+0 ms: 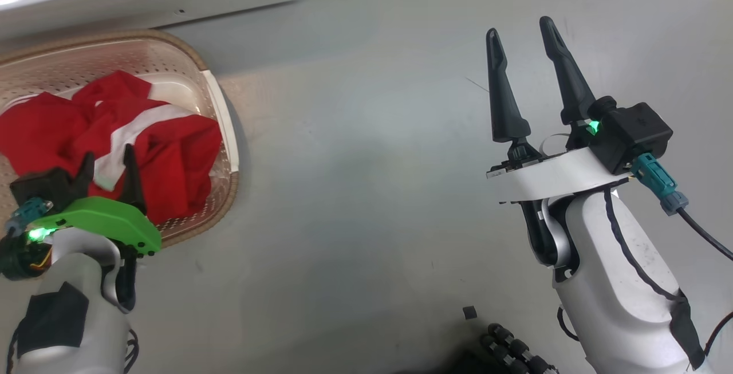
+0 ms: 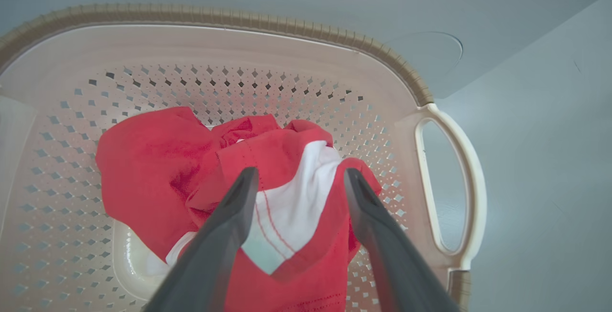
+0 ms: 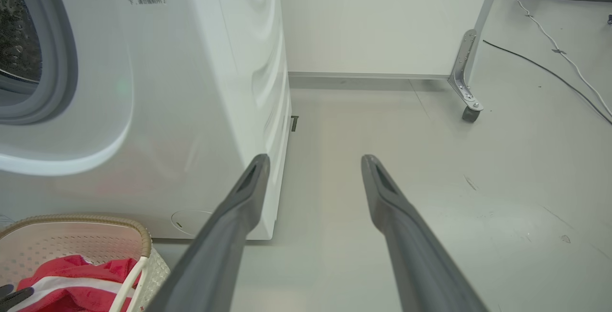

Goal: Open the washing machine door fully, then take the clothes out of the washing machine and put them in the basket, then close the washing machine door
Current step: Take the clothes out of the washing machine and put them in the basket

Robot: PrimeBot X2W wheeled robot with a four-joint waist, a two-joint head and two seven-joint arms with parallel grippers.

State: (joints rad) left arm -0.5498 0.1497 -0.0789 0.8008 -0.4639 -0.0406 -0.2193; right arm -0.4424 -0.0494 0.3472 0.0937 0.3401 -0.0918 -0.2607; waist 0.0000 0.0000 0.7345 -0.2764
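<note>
Clothes [image 1: 172,150] in basket [image 1: 189,53].
My left claw [image 1: 107,153] spread above them; my right claw [image 1: 519,27] spread over floor [image 1: 366,191].

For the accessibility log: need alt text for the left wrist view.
The left gripper, fingers apart, points down at the red clothes with a white stripe, lying in the cream perforated basket. The basket has a brown woven-look rim and a white handle, with grey floor to the right.
</note>
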